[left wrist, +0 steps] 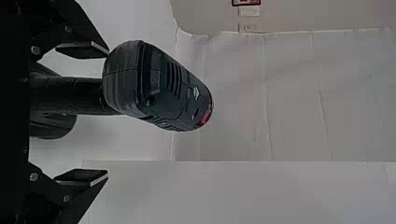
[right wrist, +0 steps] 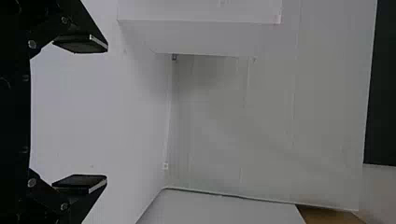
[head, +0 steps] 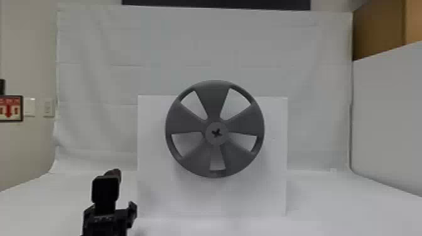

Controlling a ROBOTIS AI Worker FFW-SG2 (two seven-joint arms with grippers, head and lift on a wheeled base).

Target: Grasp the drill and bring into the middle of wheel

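Note:
The left gripper (head: 110, 212) is at the lower left of the head view, below the body of the black drill (head: 105, 189). From the left wrist, the left gripper (left wrist: 82, 113) stands open around the drill (left wrist: 156, 88), one finger on each side of its handle, with gaps between. The drill's handle lies nearer the upper finger there. In the head view the grey wheel (head: 191, 163), with a cross-shaped mark at its hub (head: 216, 133), is upright at the centre, right of the drill. My right gripper (right wrist: 80, 114) is open with nothing between its fingers.
Behind the wheel stands a white panel (head: 150, 194) on the white table (head: 345, 207). A white sheet hangs at the back. Along the right side runs a white partition (head: 389, 119), with a brown box (head: 380, 29) above it.

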